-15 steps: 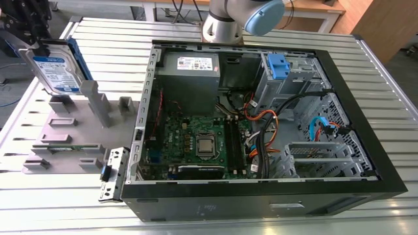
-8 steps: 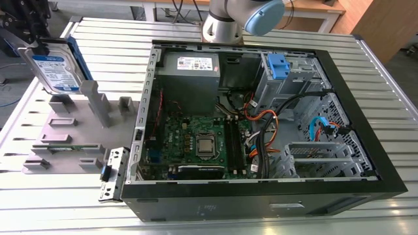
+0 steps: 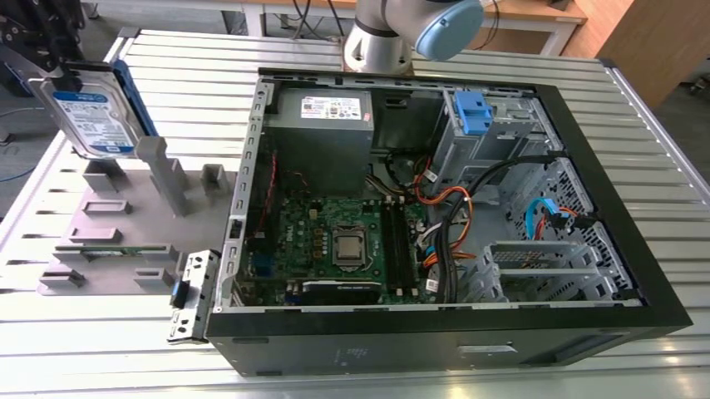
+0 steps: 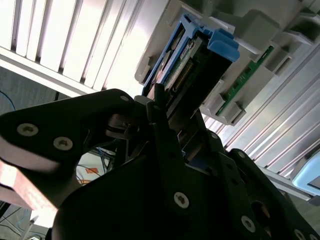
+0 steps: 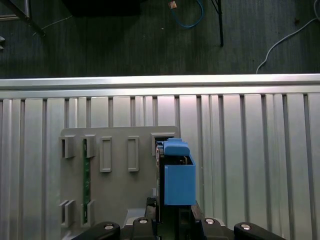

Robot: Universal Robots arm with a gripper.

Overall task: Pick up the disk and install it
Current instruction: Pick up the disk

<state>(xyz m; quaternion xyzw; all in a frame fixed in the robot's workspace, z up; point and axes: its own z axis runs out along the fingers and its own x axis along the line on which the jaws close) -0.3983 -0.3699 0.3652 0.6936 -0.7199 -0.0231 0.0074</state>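
Clamping the disk [image 4: 192, 65] between its black fingers [image 4: 159, 107], the pincer [image 4: 172, 120] grasps the drive by one end. The drive's blue side rails show in both wrist views. In the exterior view the disk stands on edge, slightly tilted, with its white-and-blue label facing the camera. It is outside the open computer case [image 3: 444, 345], off to the exterior view's left of it. Under the disk is a grey holder plate [image 3: 133, 224], lying just beside the case on the ribbed metal worktop [image 3: 621, 133]. I cannot tell whether the disk's lower edge touches the plate's posts. A narrow green circuit board [image 5: 86, 175] sits upright in a slot of the plate. Inside the case, a blue drive caddy [image 3: 471, 112] occupies the corner near the arm's base [image 3: 383, 41], well apart from the disk.
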